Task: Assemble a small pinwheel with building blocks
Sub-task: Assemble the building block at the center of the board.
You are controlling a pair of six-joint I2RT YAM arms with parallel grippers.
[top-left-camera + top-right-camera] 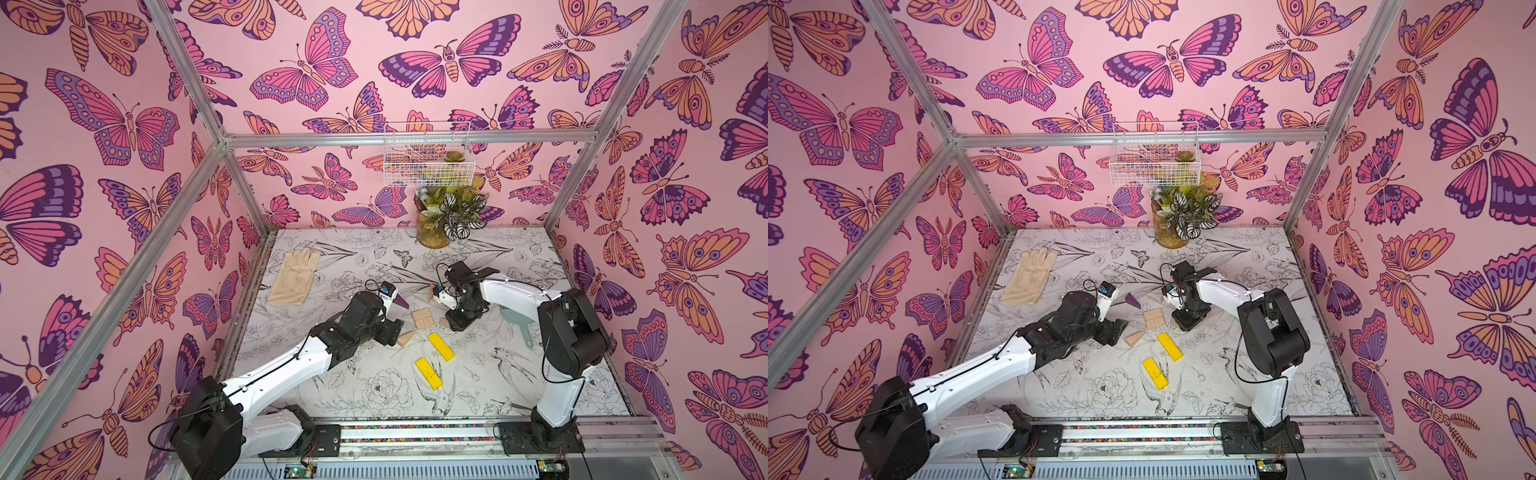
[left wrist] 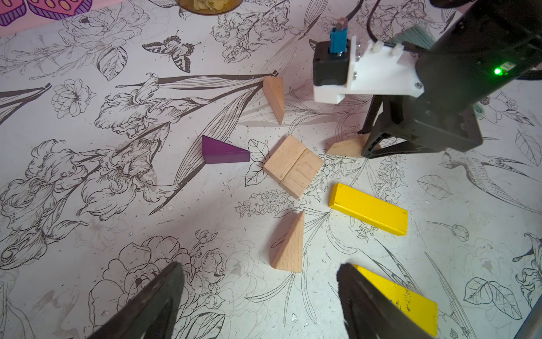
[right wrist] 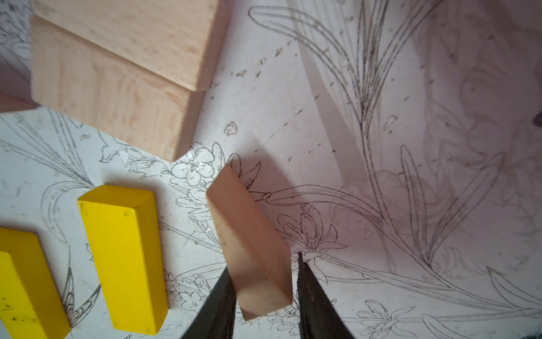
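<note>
your left gripper (image 2: 261,296) is spread wide with nothing between its fingers, hovering well above the table (image 1: 374,390). just ahead of its fingertips lies a beige wedge (image 2: 289,243), on its side and apart from both of them. your right gripper (image 3: 264,262) has its jaws drawn in narrow around a small beige wedge (image 3: 252,249) that sits on the table. one finger looks to be against the wood and the other is a sliver off, so you cannot tell whether it is truly clamped. the blocks (image 1: 423,319) lie loose near the middle of the table, between the two grippers. two beige rectangles lie pressed side by side to form a square (image 2: 293,165). the small wedge at your right gripper is just beside one corner of that square. a purple wedge (image 2: 223,149) lies flat close to the square on the side toward your left arm, its thin tip pointing at the square without touching it. another beige wedge (image 2: 275,98) lies beyond the square toward the back wall, apart from it. two yellow bars (image 1: 441,346) (image 1: 429,372) lie flat on the near side, apart from each other, and the one closer to the square does not touch it. a cream glove (image 1: 295,276) rests well apart at the far left of the table, and a potted plant (image 1: 449,212) stands against the back wall.
</note>
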